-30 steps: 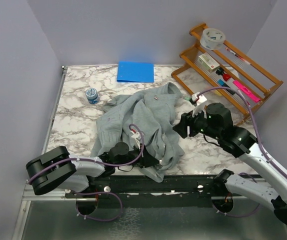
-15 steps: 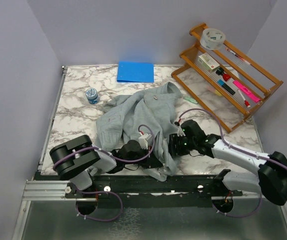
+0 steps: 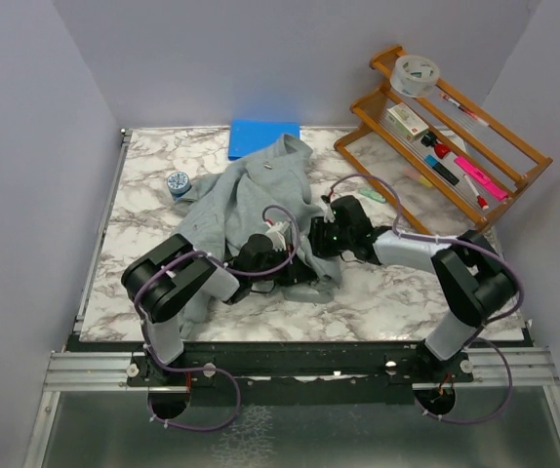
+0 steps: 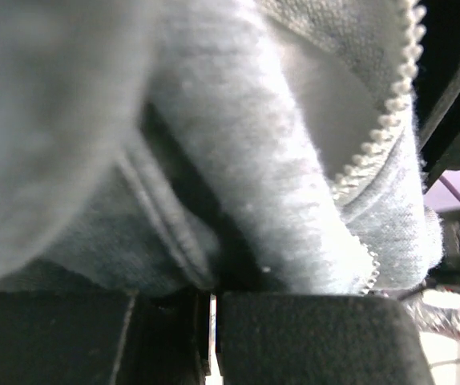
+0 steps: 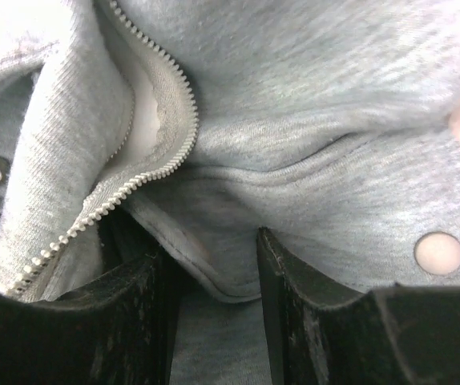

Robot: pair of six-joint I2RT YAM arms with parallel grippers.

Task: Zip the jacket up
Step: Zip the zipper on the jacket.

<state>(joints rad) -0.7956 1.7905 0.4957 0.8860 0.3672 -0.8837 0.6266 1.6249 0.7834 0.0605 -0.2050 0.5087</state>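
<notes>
Jacket (image 3: 244, 198) farther back than before

Even soft light; jacket (image 4: 238, 200) blurred, overexposed at left wrist.

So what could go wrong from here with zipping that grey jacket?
1. The right fingers straddle a plain hem fold, with the zipper teeth off to one side; closing may pinch only cloth.
2. The jacket lies bunched, so the zipper's two sides may not line up.
3. Its far edge overlaps the blue pad, which a tug could drag.
</notes>
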